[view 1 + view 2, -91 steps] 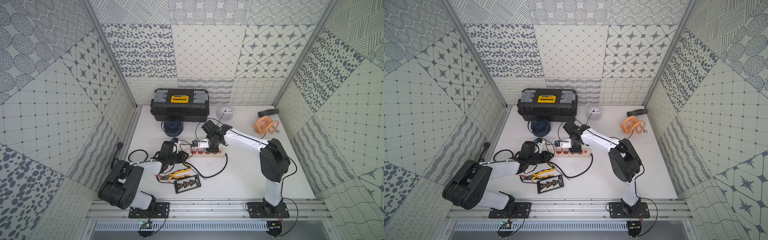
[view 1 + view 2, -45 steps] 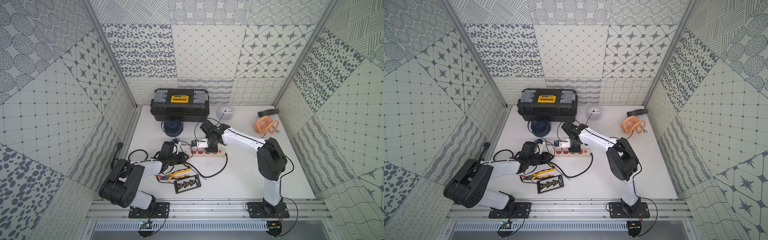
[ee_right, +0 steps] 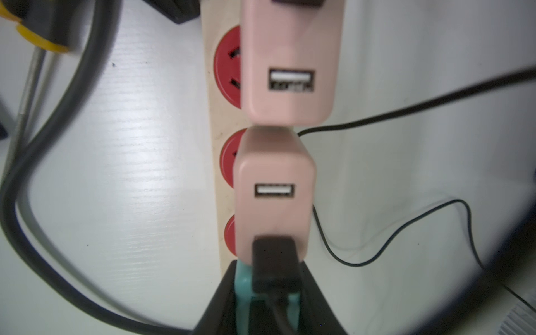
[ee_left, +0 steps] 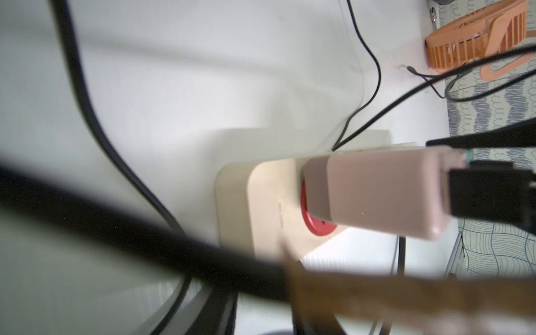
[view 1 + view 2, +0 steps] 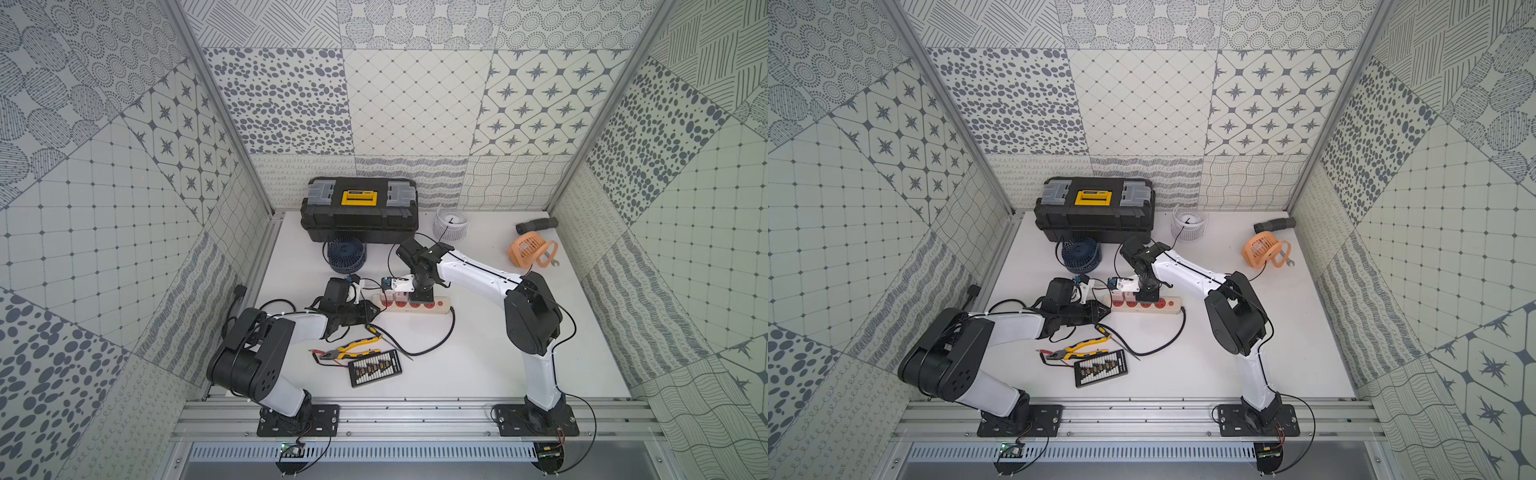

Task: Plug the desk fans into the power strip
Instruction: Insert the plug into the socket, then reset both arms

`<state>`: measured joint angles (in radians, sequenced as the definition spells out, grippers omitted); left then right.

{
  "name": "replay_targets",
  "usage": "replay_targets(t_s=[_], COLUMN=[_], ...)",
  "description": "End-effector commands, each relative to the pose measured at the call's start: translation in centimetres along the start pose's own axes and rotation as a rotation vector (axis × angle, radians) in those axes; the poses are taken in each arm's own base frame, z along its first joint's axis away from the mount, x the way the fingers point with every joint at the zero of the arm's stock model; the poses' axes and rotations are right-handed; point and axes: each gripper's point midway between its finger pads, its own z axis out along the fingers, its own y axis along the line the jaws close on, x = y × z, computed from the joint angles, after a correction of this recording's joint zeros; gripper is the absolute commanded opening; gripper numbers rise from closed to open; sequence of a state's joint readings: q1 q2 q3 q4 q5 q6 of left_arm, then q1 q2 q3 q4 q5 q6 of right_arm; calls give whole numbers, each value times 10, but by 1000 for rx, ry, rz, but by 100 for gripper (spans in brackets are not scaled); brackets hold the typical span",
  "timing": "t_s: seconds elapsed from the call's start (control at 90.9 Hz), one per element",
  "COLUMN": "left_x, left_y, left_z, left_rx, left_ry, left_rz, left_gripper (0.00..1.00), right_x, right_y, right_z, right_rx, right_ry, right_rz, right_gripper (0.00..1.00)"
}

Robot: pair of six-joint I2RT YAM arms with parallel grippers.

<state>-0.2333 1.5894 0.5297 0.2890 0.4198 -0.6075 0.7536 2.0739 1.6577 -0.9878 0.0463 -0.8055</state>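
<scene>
Front edge: black slotted tray [image 5: 376,368], yellow pliers [image 5: 353,348]; tray contents too small to read.
Left of centre: left gripper [image 5: 372,313], jaws part open, nothing visible between; contact with power strip [image 5: 436,307] end not resolvable, wrist view smeared by blurred cable [image 4: 116,229].
Centre: power strip lying flat, 2 pink adapters [image 3: 274,188] plugged in, sockets partly covered.
Over strip: right gripper [image 3: 268,293] clamped on teal adapter with black USB plug [image 3: 274,261] seated in it; fingers [image 3: 243,285] cut off by frame edge.
Far: blue fan [image 5: 345,257], white fan [image 5: 451,224], orange fan [image 5: 527,251]; plug's cord not traceable to any.
</scene>
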Motion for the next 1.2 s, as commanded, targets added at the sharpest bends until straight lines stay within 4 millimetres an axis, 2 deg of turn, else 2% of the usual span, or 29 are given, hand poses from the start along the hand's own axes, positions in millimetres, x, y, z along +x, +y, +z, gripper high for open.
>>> replay_targets(t_s=[0.0,0.099,0.176,0.209,0.341,0.44,0.605,0.671,0.781,0.803,0.869,1.002,1.112,1.189], left_x=[-19,-18,-19,-19,-20,-22,-21,-19,-16,-15,-15,-19,-27,-36], left_y=[-2,-1,-2,-3,-4,-6,-7,-7,-7,-7,-12,-19,-23,-25], left_z=[5,5,3,2,-4,-8,-19,-24,-36,-39,-50,-76,-103,-124], left_rx=[16,15,11,11,2,-5,-21,-33,-47,-50,-45,-59,-105,-147], left_ry=[-67,-66,-70,-72,-78,-87,-97,-107,-130,-135,-167,-244,-335,-412], left_rz=[37,37,43,47,60,64,75,81,89,88,99,138,196,234], left_gripper=[31,31,31,32,32,34,38,42,47,48,53,60,65,69], right_x=[92,77,61,55,31,14,-1,0,12,15,24,43,65,86], right_y=[56,50,38,32,8,-5,-11,-6,5,7,12,14,14,12], right_z=[117,111,95,86,39,-3,-78,-100,-125,-128,-144,-180,-199,-201], right_rx=[-198,-181,-134,-111,-12,50,133,146,162,166,186,250,310,377], right_ry=[406,335,265,235,114,9,-176,-227,-289,-301,-363,-558,-719,-791], right_rz=[-20,19,55,67,117,154,205,223,270,284,334,466,604,712], right_gripper=[0,0,0,5,27,40,55,60,66,70,75,79,86,93])
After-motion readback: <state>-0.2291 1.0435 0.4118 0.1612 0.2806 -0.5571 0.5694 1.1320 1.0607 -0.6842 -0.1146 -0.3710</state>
